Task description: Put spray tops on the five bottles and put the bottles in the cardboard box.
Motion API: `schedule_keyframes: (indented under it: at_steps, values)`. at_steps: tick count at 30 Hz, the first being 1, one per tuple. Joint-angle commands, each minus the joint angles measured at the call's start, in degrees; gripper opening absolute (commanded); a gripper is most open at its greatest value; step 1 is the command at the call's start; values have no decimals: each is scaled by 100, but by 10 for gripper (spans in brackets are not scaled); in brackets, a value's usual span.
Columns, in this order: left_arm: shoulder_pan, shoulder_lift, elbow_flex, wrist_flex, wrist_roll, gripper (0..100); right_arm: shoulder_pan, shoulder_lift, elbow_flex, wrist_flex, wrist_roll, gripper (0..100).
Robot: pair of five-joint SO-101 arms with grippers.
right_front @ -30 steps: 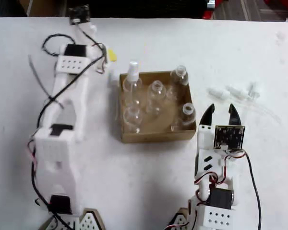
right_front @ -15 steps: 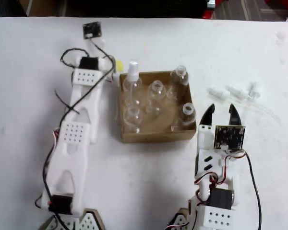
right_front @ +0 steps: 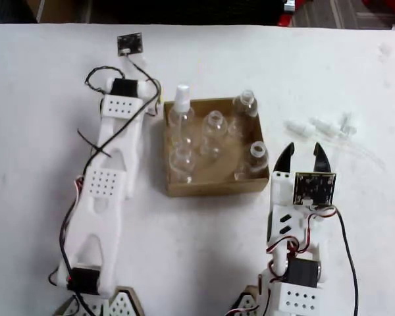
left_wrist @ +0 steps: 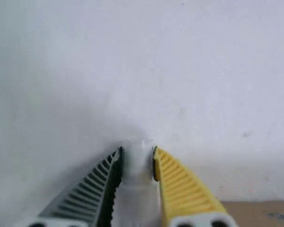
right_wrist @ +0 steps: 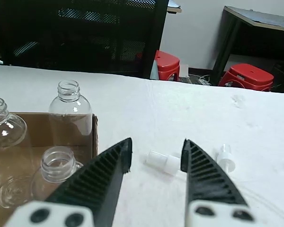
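A small white piece [left_wrist: 138, 161], likely a spray top, is pinched tight in the left jaws, to be put on next. The cardboard box [right_front: 214, 185] is just beside them, five bottles [right_front: 214, 125] inside, one topped already. The right jaws are held wide open and empty; loose spray tops [right_front: 326, 125] lie just ahead. The left arm [right_front: 108, 184] has been stretched nearer the box.
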Motion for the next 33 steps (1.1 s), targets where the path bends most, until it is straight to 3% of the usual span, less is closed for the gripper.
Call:
schedule_keyframes:
  at_steps: [1,6,12,16,22,33]
  values:
    - [-110,-180,-325,791,53,42,-22,-4,53,-92,-9,149]
    - [-277,-690,-316,1864,-141,46,-22,-4,53,-92,-9,149]
    - [-523,-927,-255,1996,-2154,47,-22,-4,53,-92,-9,149]
    - [-690,-866,-255,1996,-1996,61,-22,-4,53,-92,-9,149]
    - [-910,-901,-255,1996,-1644,260,-22,-4,53,-92,-9,149]
    - [-892,-840,-255,1820,-1987,235,-13,-4,53,-92,-9,149]
